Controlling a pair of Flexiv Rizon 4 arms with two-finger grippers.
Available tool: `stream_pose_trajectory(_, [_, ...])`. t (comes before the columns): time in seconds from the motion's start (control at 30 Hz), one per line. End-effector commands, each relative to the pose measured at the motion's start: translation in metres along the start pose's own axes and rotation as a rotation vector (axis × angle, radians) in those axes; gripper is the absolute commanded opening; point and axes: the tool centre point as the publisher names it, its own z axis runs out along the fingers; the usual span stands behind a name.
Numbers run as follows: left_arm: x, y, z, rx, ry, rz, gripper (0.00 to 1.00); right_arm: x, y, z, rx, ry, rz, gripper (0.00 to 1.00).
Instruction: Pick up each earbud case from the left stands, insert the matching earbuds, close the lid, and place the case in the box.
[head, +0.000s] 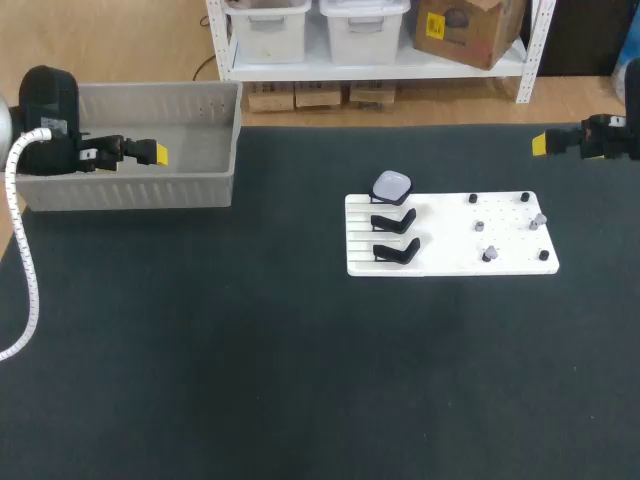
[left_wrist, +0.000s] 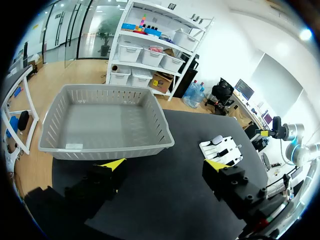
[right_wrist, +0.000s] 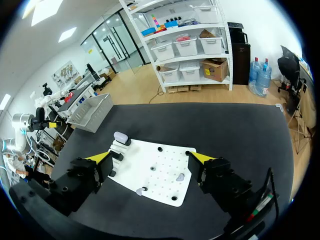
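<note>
Left gripper (left_wrist: 164, 165) is closest in its wrist view: fingers spread wide, nothing between them. The basket (left_wrist: 107, 145) sits just ahead of it. In the head view this gripper overlaps the basket at the far left of the mat (head: 250, 350). I can't tell how high it is above the basket.

Right gripper (right_wrist: 151, 158) is the same, fingers far apart and empty. It sits at the far right of the mat, well apart from the board (head: 450, 262). In its wrist view the board lies ahead, between the two fingers' lines.

The board is white, flat on the mat, right of centre. There are three stands (head: 394, 220) in a row on its left end:
- The far one holds the case (head: 392, 185) – pale, rounded. I can't tell whether the lid is open or closed.
- The two nearer ones are black and bare.

The board's right half carries two small grey earbuds (head: 489, 254), spaced apart, with black pegs (head: 473, 199) near the corners. They are too small to make out orientation.

The basket is grey with slotted walls, at the far left corner – well apart from the board. The case is touched by neither gripper.
</note>
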Motion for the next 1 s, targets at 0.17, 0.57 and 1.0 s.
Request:
stream_pose_trajectory(0.17, [-0.001,-0.002,0.000,-0.007,0.004,-0.002,1.00,0.000,0.000,0.000,0.002,0.001,0.000,1.00])
stream_pose_trajectory(0.57, [-0.001,-0.002,0.000,-0.007,0.004,-0.002,1.00,0.000,0.000,0.000,0.002,0.001,0.000,1.00])
stream_pose_trajectory(1.0, [-0.020,-0.024,-0.001,0.242,-0.088,0.180,1.00,0.000,0.000,0.000,0.002,0.001,0.000,1.00])
